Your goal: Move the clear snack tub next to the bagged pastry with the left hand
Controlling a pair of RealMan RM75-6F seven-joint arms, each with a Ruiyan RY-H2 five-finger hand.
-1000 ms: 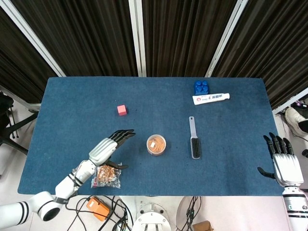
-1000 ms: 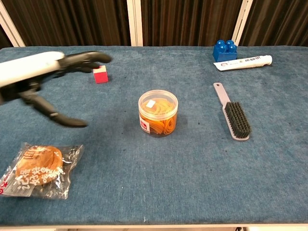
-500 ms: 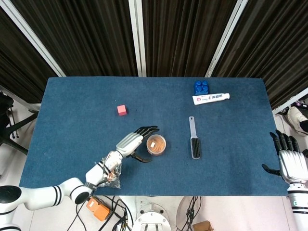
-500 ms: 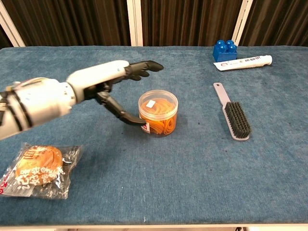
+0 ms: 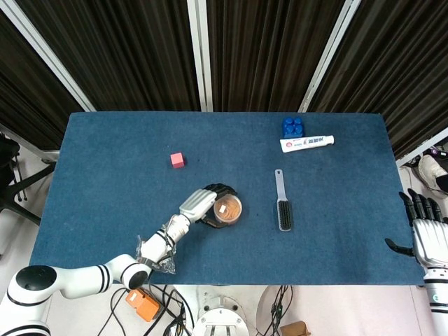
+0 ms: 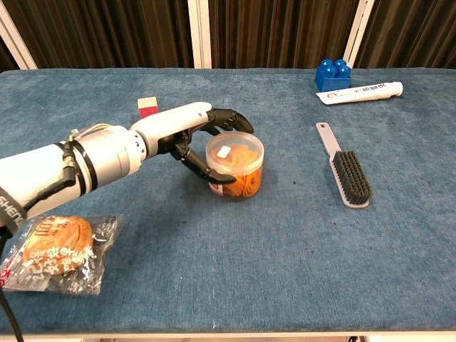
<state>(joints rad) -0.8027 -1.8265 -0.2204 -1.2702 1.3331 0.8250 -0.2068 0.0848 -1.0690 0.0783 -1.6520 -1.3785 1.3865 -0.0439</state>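
The clear snack tub [image 6: 234, 167] is being grasped by the left hand [image 6: 201, 139], its fingers [image 6: 229, 120] wrapped around the wall for lifting. The bagged pastry [image 6: 58, 254] is lying well apart on the surface [image 6: 285, 249]. The right hand [image 5: 425, 234], held off the edge, is released.

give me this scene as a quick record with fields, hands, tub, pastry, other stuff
left hand: fingers wrapped around the clear snack tub, which stands upright on the table
right hand: open, off the table's right edge, holding nothing
bagged pastry: near front left corner, apart from the tub
other items: brush, red cube, blue block, toothpaste tube
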